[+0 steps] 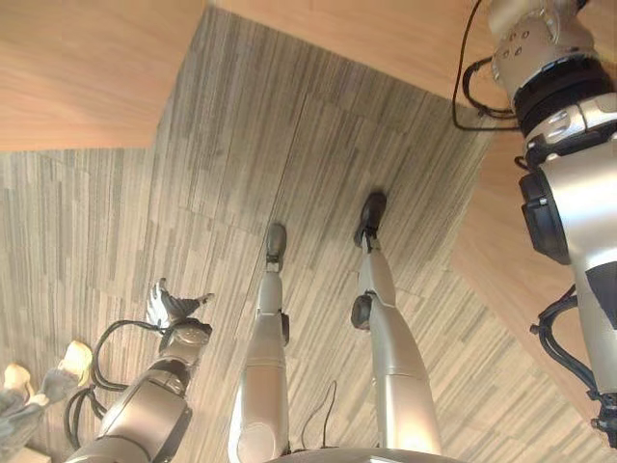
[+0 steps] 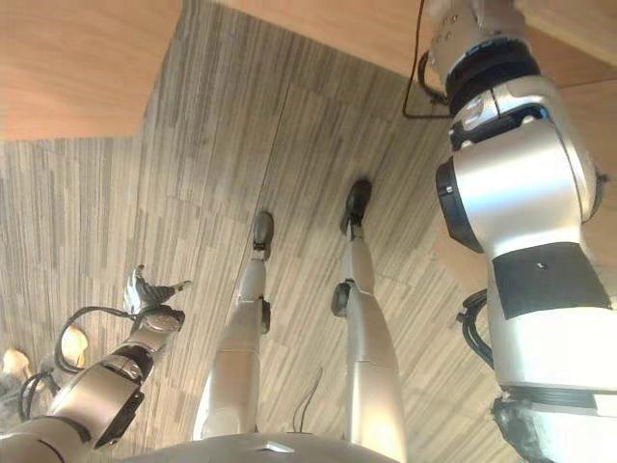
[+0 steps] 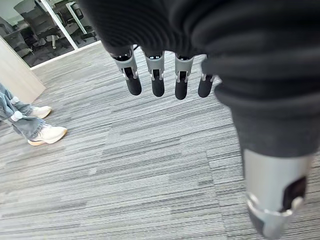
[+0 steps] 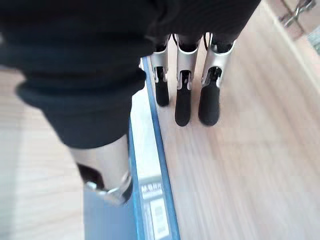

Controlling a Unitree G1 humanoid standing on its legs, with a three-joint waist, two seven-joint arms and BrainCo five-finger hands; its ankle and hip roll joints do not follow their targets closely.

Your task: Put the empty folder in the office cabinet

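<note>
I see grey striped carpet floor (image 1: 289, 145) across the middle | light wooden panels (image 1: 77, 68) at far left and right | person's pale shoes (image 3: 47, 134) and blue jeans (image 3: 15, 117) at near left | glass-walled room with dark chairs (image 3: 55, 20) beyond.

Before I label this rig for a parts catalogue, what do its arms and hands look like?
Both arms are smooth silver-grey shells with black joint sections. The right arm carries a dark rectangular panel. The left hand and right hand each have silver fingers with rounded dark tips and a thumb, with a dark ribbed cover over the back and wrist.
</note>
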